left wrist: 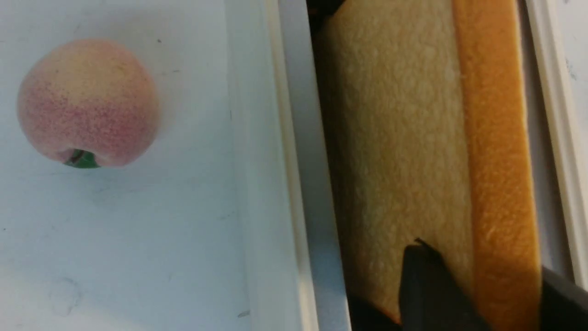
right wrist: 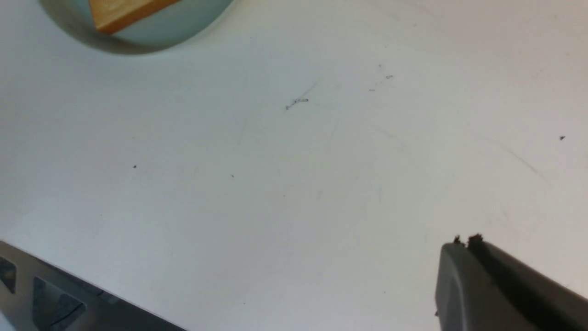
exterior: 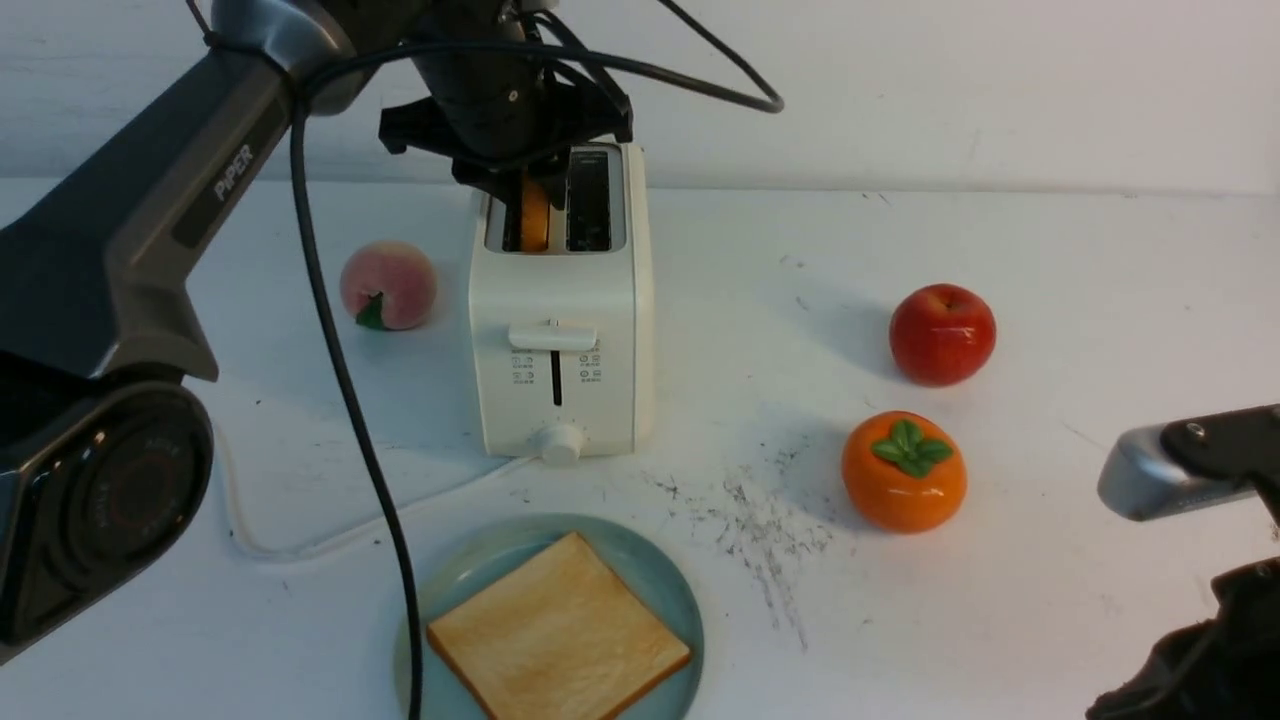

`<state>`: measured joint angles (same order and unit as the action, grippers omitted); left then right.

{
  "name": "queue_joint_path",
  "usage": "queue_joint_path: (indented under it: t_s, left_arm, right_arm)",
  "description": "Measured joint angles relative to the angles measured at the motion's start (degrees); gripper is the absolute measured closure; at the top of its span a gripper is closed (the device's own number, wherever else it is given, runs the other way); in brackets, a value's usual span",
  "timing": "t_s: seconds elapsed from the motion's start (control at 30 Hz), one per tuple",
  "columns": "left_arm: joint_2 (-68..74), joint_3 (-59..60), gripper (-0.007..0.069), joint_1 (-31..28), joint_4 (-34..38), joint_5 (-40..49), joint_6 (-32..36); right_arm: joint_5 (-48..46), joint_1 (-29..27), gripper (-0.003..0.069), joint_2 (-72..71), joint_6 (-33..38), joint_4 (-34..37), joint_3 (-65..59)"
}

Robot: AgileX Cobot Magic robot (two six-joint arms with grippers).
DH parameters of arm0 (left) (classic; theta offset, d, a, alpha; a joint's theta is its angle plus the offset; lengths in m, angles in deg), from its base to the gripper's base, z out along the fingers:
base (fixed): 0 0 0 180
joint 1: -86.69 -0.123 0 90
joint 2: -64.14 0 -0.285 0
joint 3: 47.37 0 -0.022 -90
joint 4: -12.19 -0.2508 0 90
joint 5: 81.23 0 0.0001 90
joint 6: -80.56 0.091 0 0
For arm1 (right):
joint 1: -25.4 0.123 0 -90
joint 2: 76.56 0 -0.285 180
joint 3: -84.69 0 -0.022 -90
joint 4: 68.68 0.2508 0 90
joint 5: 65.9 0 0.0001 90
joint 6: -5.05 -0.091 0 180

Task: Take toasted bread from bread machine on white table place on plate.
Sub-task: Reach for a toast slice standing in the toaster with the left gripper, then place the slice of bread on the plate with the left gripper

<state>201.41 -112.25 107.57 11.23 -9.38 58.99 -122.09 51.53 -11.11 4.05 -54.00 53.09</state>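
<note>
Left arm [exterior: 130, 230] — dark grey, "PIPER" lettering, black cable [exterior: 340, 380].

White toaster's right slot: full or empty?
Empty: the boxy white toaster's right slot shows only dark interior; the orange-crusted toast slice stands in the left slot.

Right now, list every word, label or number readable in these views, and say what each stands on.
"PIPER": on the left arm, front view.
On the bread machine, the printed icons: too small to read.
Ring marking on the left arm's lower joint: blurred, unreadable.
Both wrist views: no text.
</note>
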Motion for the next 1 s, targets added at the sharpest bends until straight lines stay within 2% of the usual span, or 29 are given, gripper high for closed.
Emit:
queue_joint_path:
  t_s: [0.07, 0.23, 0.37, 0.53, 0.6, 0.67, 0.73, 0.9, 1.0]
  left_arm:
    - [-0.10, -1.03, 0.0540, 0.00, -0.15, 0.00, -0.05]
    - [-4.18, -4.25, 0.0537, 0.00, 0.96, 0.00, -0.05]
    - [-12.63, -6.29, 0.0537, 0.00, 3.96, 0.00, -0.05]
    - [-23.41, -6.65, 0.0537, 0.00, 10.44, 0.00, 0.25]
    - [-28.88, -2.52, 0.0537, 0.00, 14.68, 0.00, 1.87]
    - [-31.72, 2.08, 0.0537, 0.00, 16.69, 0.00, 3.44]
    - [-40.52, 16.71, 0.0537, 0.00, 21.19, 0.00, 7.64]
    - [-53.10, 50.20, 0.0537, 0.00, 24.20, 0.00, 13.03]
    - [-57.16, 68.28, 0.0537, 0.00, 27.69, -4.41, 15.12]
  right_arm:
    - [0.00, 0.00, 0.0657, 0.00, 0.00, 0.50, 0.00]
    - [0.00, 0.00, 0.0657, 0.00, 0.00, -0.17, 0.00]
    - [0.46, 0.00, 0.0657, 0.00, 0.00, -1.83, 0.20]
    - [0.53, 0.00, 0.0654, 0.00, 0.00, -6.15, 2.38]
    - [0.60, 0.00, 0.0655, -0.27, 0.00, -8.23, 2.98]
    - [0.60, 0.00, 0.0655, -0.59, 0.00, -9.16, 3.03]
    - [0.54, 0.00, 0.0655, -1.53, -0.84, -11.27, 3.00]
    - [1.40, 0.00, 0.0655, -2.36, -3.02, -12.64, 3.04]
    - [2.96, 0.00, 0.0655, -2.36, -3.66, -12.51, 3.04]
